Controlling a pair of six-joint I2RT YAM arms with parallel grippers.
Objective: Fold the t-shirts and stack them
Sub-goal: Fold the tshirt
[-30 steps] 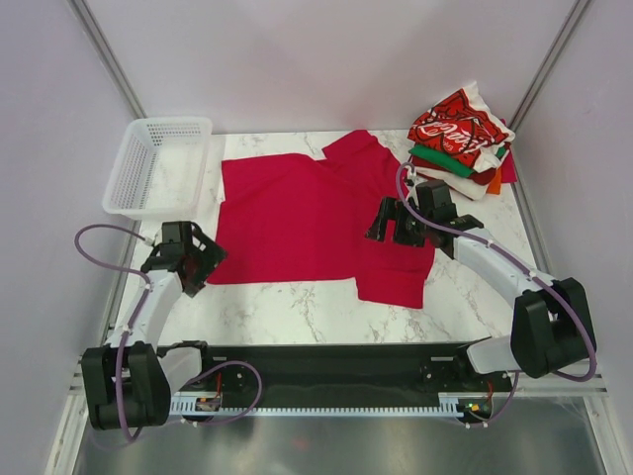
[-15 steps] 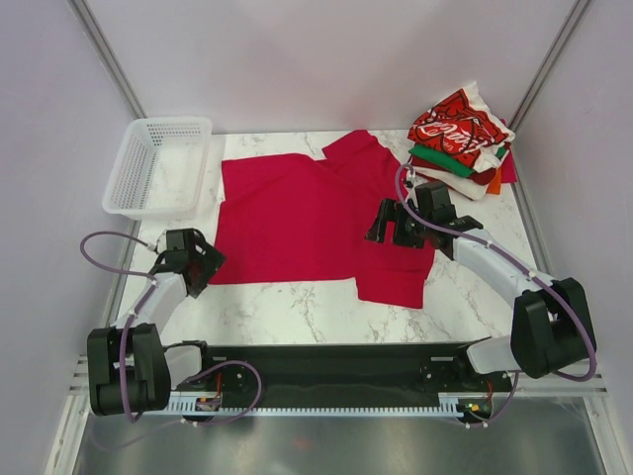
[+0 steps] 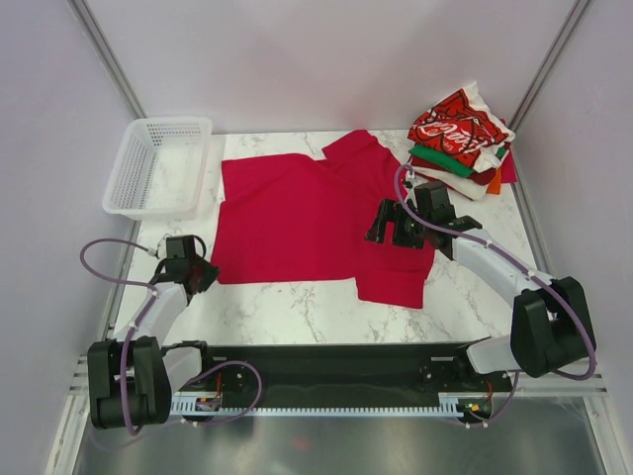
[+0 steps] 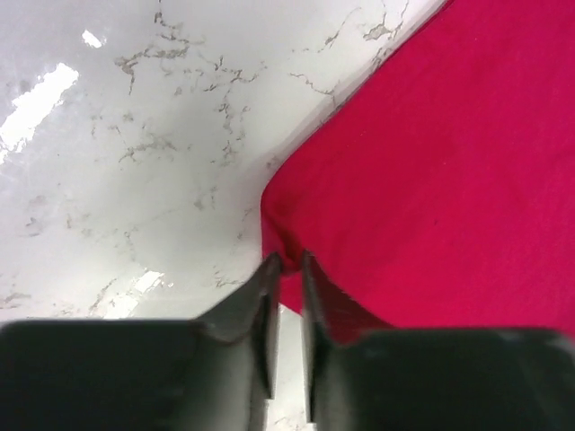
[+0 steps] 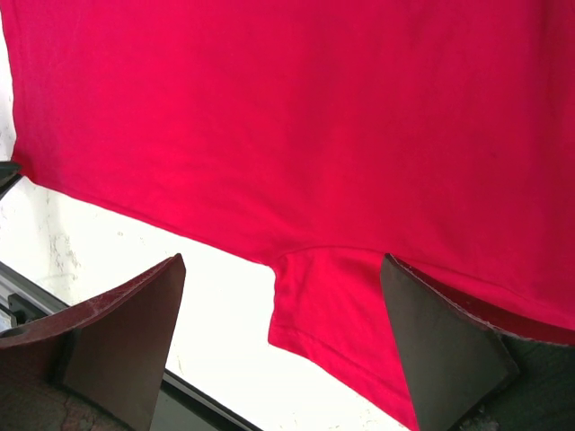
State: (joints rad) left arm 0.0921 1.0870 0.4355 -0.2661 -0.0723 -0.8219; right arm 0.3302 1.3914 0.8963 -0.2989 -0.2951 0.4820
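Top view: marble table (image 3: 297,307) w/ a plain crimson t-shirt (image 3: 297,218) spread flat across the centre. One short sleeve points to 12 o'clock and the other to 5 o'clock. The straight hem edge runs down the 9 o'clock side.

My left gripper (image 3: 194,269) sits at the shirt's 8 o'clock corner, low on the tabletop. In the left wrist cam its two dark fingers are pinched nearly together on that corner. Red cloth puckers right at the tips, and bare marble shows to the left.

My right gripper (image 3: 394,226) hangs over the shirt's 3 o'clock side, approx. btwn the two sleeves. The right wrist cam shows the jaws spread wide, holding nothing (just red fabric and the 5 o'clock sleeve below, w/ a strip of white table).

At 1 o'clock, near the back right corner, is a stack of folded t-shirts (image 3: 460,139). The top one is red w/ white script print, and green, white, orange and dark red edges show underneath. A white mesh basket (image 3: 170,121) stands at 10 o'clock, just beside the shirt's far left corner.
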